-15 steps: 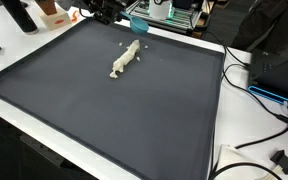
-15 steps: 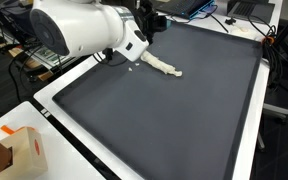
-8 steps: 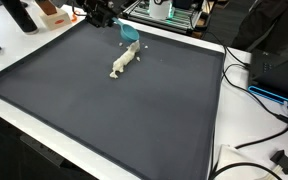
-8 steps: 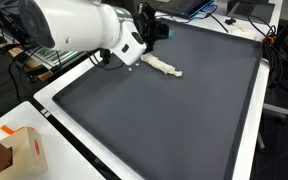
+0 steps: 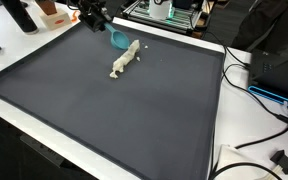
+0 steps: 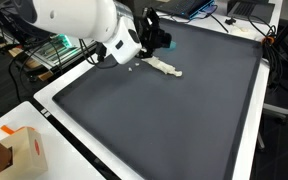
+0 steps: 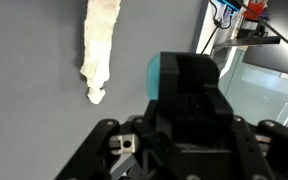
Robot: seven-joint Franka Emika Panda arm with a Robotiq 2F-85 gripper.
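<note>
A teal cup-like object (image 5: 119, 40) hangs just above the far end of the dark mat (image 5: 104, 110), with my gripper (image 5: 111, 34) shut on it. In the wrist view only the object's teal edge (image 7: 155, 76) shows beside the closed black fingers (image 7: 189, 85). A white elongated, rolled piece (image 5: 124, 60) lies on the mat right by the teal object, and is also seen in the wrist view (image 7: 99, 45) and an exterior view (image 6: 165, 67). The gripper (image 6: 158, 40) hovers just beyond that white piece's end; the arm's white body (image 6: 79, 25) blocks the scene behind.
The mat (image 6: 174, 120) has a white table border (image 5: 44, 140). Black cables (image 5: 252, 88) run along one side, and a cream-coloured box (image 6: 19, 150) sits off the mat's corner. A dark bottle (image 5: 20, 15) and equipment racks (image 5: 169, 12) stand past the far edge.
The gripper has carried the teal object from beyond the mat's far edge over onto the mat, lower and closer to the end of the white piece, which has not moved.
</note>
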